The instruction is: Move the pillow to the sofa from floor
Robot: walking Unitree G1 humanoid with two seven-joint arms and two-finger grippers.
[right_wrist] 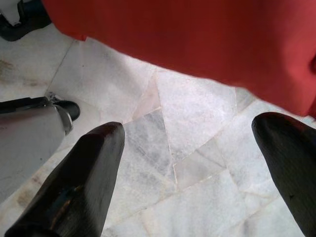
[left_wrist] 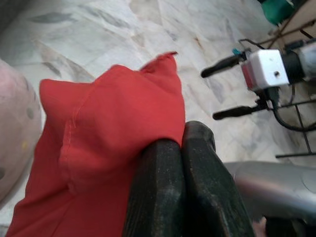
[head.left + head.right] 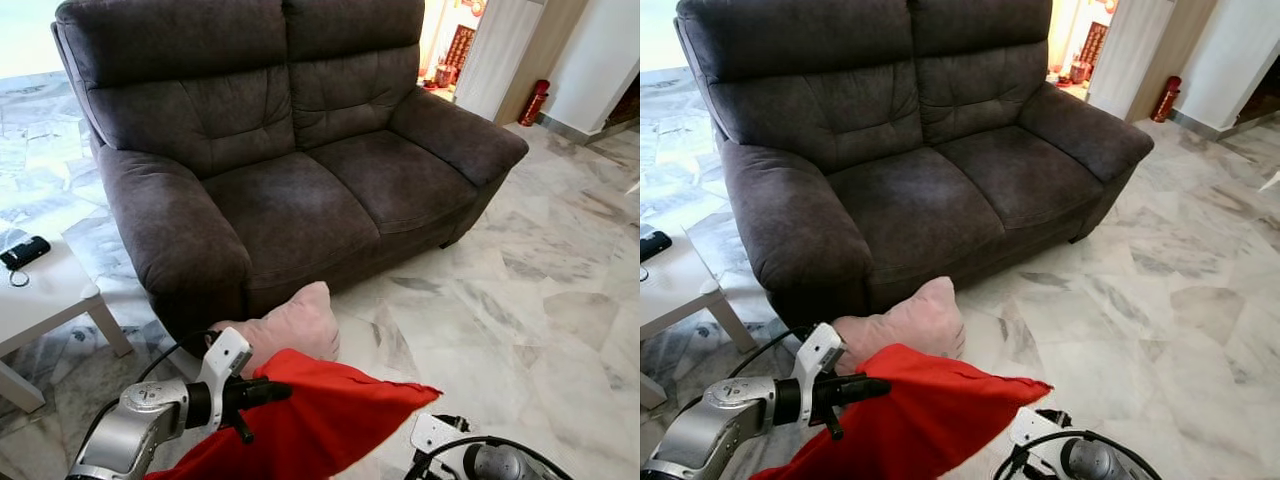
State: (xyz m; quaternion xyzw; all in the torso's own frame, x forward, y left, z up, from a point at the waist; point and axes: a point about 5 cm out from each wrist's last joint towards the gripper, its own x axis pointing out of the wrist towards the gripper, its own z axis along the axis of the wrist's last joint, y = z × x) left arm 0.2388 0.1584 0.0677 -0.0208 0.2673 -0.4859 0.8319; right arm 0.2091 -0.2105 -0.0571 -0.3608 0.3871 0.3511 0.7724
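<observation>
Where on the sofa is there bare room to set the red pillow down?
Both seat cushions of the sofa are bare, bordered by its two armrests and backrest. It is crowded on the floor in front, where the pink pillow leans against the sofa's base beside the red pillow.

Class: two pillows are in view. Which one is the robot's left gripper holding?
The red pillow, pinched in the left gripper; the pink pillow leans against the sofa.

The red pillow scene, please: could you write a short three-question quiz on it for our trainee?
1. True or false: the left gripper is shut on the red pillow.
2. The pink pillow lies: A) on the sofa seat, B) on the floor by the sofa's front.
3. What state are the right gripper's fingers in?

Key: 1 true. 2 B. 3 open, empty, over the marble floor.
</observation>
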